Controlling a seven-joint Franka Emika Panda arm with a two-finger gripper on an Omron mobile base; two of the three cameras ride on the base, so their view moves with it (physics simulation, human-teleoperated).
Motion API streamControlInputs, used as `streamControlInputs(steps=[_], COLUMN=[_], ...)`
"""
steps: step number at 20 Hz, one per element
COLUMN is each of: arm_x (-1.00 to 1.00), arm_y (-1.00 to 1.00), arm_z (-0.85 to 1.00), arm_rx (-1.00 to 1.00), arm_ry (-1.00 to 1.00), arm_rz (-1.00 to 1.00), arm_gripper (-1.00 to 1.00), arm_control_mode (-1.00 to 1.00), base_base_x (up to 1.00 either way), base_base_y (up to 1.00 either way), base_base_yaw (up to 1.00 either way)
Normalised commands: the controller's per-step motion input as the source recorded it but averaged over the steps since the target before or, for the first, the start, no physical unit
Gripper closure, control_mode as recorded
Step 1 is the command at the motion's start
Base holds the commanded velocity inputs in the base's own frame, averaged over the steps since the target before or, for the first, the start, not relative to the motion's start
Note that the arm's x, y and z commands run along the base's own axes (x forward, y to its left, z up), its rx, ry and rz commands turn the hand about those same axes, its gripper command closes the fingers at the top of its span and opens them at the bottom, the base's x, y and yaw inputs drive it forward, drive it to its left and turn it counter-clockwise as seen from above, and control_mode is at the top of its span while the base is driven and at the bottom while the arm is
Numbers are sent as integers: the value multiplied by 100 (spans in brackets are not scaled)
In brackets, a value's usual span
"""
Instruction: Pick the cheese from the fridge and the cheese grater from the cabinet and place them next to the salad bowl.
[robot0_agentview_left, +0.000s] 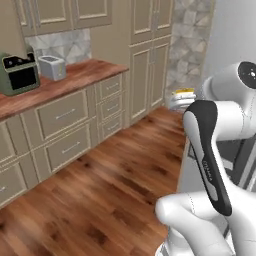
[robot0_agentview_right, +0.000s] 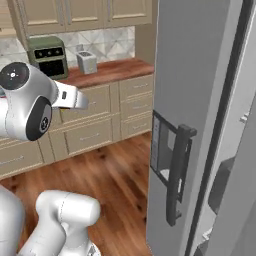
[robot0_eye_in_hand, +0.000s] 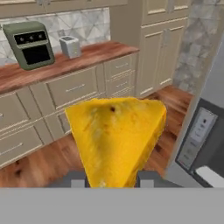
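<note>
Between the two dark finger tips at the bottom of the hand view sits the cheese (robot0_eye_in_hand: 114, 140), a yellow-orange triangular wedge with small pits; the gripper (robot0_eye_in_hand: 114, 178) is closed on its narrow lower end, so the wedge is held clear of the fridge and off any surface.

Progress, judged from this: cheese retrieved, first pick done. Not yet done: carrying it to the salad bowl and setting it down, then fetching the cheese grater from the cabinet. Roughly a quarter through.

View comparison:
- Hand view: looks past the wedge to a wood-topped counter (robot0_eye_in_hand: 65, 65) at far left carrying a green countertop oven (robot0_eye_in_hand: 29, 43) and a small silver toaster (robot0_eye_in_hand: 70, 46); a grey dispenser panel (robot0_eye_in_hand: 197, 135) at right.
- Right base view: tall white-grey fridge (robot0_agentview_right: 200, 100) close on the right, its door swung out toward the camera, dark vertical handle (robot0_agentview_right: 177, 172) facing the room. Door looks open, interior not readable.
- Left base view: wooden floor (robot0_agentview_left: 100, 190) and a small yellow item (robot0_agentview_left: 183, 95) in the gripper, the held cheese wedge.
</note>
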Motion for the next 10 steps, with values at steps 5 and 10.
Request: streamControlInputs(steps=[5, 10], arm_x=[0, 0], arm_y=[0, 0], arm_z=[0, 0], arm_rx=[0, 0], arm_ry=[0, 0], arm_rz=[0, 0], arm_gripper=[100, 100], arm_control_mode=[100, 100], base_base_x=[30, 46], base_base_y=[9, 11], base_base_yaw=[63, 52])
